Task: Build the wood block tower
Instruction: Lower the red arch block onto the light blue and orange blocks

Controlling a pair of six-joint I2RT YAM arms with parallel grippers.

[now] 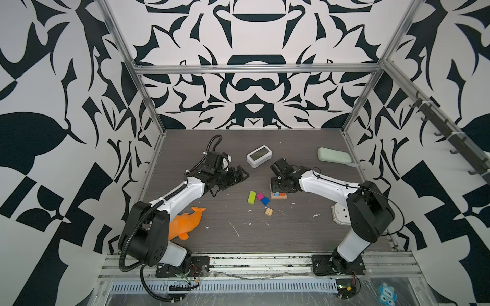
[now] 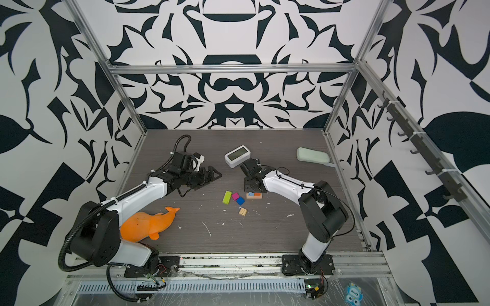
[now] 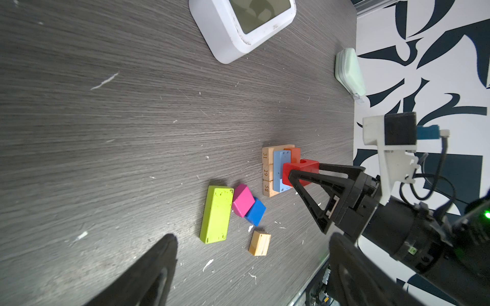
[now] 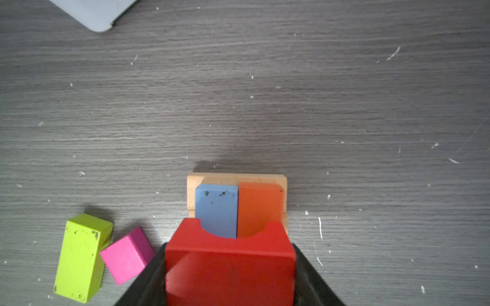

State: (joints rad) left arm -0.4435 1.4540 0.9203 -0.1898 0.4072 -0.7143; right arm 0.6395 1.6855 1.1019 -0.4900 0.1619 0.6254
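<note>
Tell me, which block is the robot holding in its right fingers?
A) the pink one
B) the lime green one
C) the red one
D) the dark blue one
C: the red block is pinched between the right fingers, while the lime green block, pink block and dark blue block lie loose on the table.

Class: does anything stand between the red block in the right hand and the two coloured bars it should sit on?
Nothing visible does. The right hand holds the red block over the bare light blue bar and orange bar.
</note>
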